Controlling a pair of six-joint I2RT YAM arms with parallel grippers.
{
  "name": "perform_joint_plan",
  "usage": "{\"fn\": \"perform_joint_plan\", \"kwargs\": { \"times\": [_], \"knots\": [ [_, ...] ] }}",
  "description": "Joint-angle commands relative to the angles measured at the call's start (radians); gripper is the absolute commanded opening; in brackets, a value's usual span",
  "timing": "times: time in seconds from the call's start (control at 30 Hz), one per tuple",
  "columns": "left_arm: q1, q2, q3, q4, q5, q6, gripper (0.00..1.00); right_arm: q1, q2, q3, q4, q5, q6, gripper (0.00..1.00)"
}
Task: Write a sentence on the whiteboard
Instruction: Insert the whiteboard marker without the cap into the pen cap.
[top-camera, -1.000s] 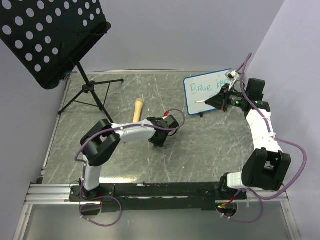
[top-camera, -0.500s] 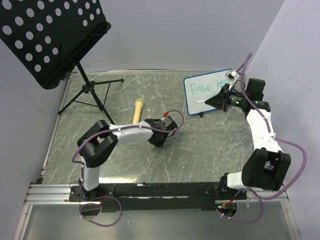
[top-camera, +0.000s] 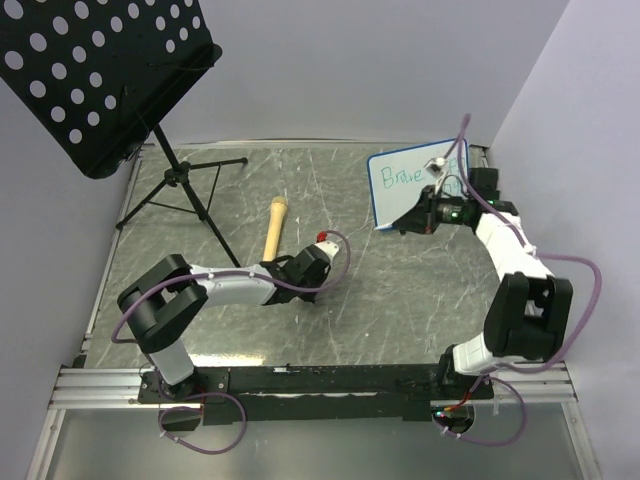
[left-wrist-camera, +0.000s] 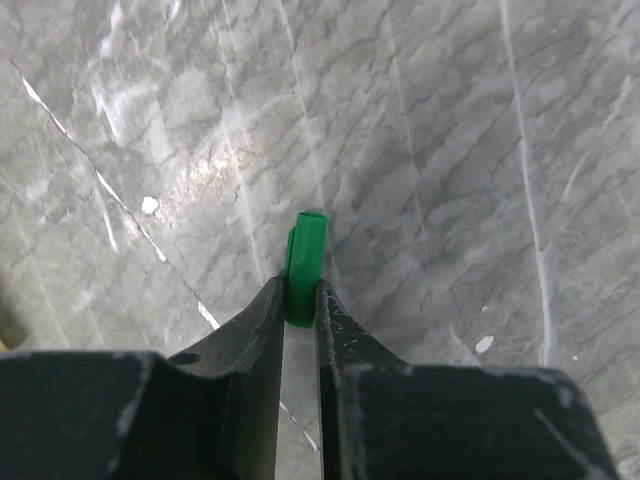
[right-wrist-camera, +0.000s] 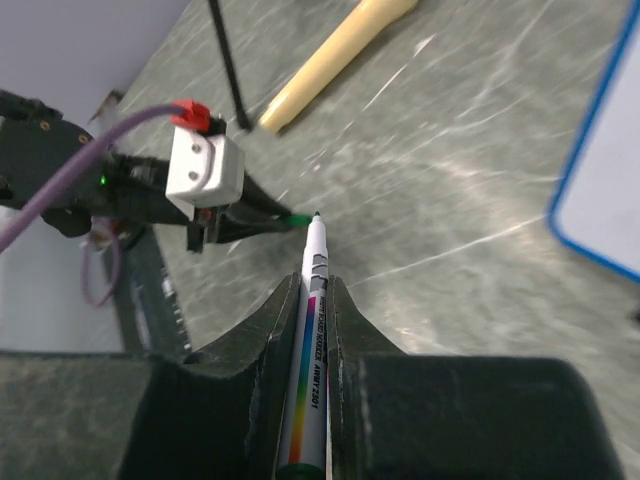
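Whiteboard (top-camera: 392, 200) is found propped at the far right of the marble-patterned table (top-camera: 400, 290). Of the sentence (top-camera: 404, 176), only the green word "Brave" can be read; the rest is hidden behind the right arm. The right gripper (right-wrist-camera: 313, 290) is clamped on a white marker (right-wrist-camera: 314, 260), whose green tip is held clear of the board and pointed towards the left gripper (left-wrist-camera: 298, 300). That gripper is closed on a green cap (left-wrist-camera: 304, 260). A tan cylinder (top-camera: 275, 225) lies near a black music stand (top-camera: 100, 80).

Black perforated music stand (top-camera: 100, 70) back left; tan stick (top-camera: 274, 225) lying near its legs.
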Motion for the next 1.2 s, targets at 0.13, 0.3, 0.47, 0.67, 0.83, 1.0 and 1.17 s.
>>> {"fn": "perform_joint_plan", "kwargs": {
  "times": [0.13,0.3,0.47,0.67,0.83,1.0,1.17],
  "knots": [
    [0.003,-0.018,-0.066,0.199,0.022,0.022,0.12,0.17,0.177,-0.056,0.071,-0.026,0.083,0.0],
    [0.003,-0.095,-0.141,0.283,0.025,0.016,0.12,0.202,0.282,-0.044,0.101,-0.028,0.121,0.0],
    [0.003,-0.127,-0.202,0.365,0.055,0.036,0.13,0.233,0.325,-0.027,0.083,-0.016,0.102,0.0],
    [0.001,-0.135,-0.24,0.435,0.071,0.066,0.13,0.273,0.386,-0.004,0.048,-0.011,0.083,0.0],
    [-0.008,-0.181,-0.285,0.493,0.084,0.109,0.13,0.293,0.421,0.008,0.04,-0.011,0.08,0.0],
    [-0.014,-0.208,-0.306,0.529,0.114,0.129,0.13,0.313,0.437,0.017,0.043,-0.013,0.088,0.0],
    [-0.028,-0.217,-0.313,0.543,0.13,0.148,0.13,0.322,0.441,0.029,0.039,-0.031,0.091,0.0]
  ]
}}
